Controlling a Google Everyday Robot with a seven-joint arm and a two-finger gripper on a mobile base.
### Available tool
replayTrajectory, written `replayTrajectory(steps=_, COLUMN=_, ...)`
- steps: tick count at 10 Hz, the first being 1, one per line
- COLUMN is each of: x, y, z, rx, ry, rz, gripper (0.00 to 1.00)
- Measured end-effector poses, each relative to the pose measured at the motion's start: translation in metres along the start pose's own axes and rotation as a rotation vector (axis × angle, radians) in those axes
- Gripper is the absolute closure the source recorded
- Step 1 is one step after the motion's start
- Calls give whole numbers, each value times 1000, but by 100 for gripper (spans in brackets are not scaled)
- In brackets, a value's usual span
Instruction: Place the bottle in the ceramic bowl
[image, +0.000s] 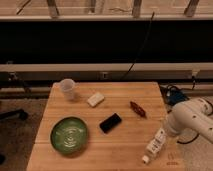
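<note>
The bottle (155, 145) lies on its side on the wooden table (120, 150), near the front right corner, with its white cap toward the front edge. The green ceramic bowl (69, 135) sits empty at the front left, well apart from the bottle. My white arm (192, 119) reaches in from the right. My gripper (167, 132) is at its lower left end, right at the bottle's far end, mostly hidden behind the arm's body.
A translucent plastic cup (67, 89) stands at the back left. A white rectangular block (96, 99), a flat black object (110, 122) and a small red-brown object (138, 109) lie between the bowl and the bottle. Cables hang off the table's right side.
</note>
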Motion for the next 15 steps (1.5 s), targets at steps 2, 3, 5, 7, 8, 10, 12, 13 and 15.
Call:
replayTrajectory(steps=2, x=7, y=6, z=14, rx=-30, ry=-15, rz=-16, gripper=20)
replayTrajectory(steps=3, x=9, y=8, z=19, rx=-41, ry=-24, rz=-22, gripper=20)
replayTrajectory(steps=5, x=10, y=12, z=30, rx=-62, ry=-45, rz=-34, gripper=20)
replayTrajectory(steps=7, x=6, y=15, z=38, rx=-79, ry=-72, rz=-52, gripper=20)
replayTrajectory(steps=8, x=3, y=16, z=40, rx=-83, ry=-82, rz=-61, gripper=20)
replayTrajectory(steps=10, x=-6, y=19, z=44, rx=-88, ry=-106, rz=-89, gripper=25)
replayTrajectory(steps=12, x=-12, y=22, z=48, rx=-94, ry=-120, rz=-113, gripper=45)
replayTrajectory(steps=13, x=-14, y=23, z=49, rx=-97, ry=-125, rz=-122, gripper=54)
replayTrajectory(steps=15, x=-17, y=26, z=51, rx=-102, ry=-129, rz=-140, gripper=73)
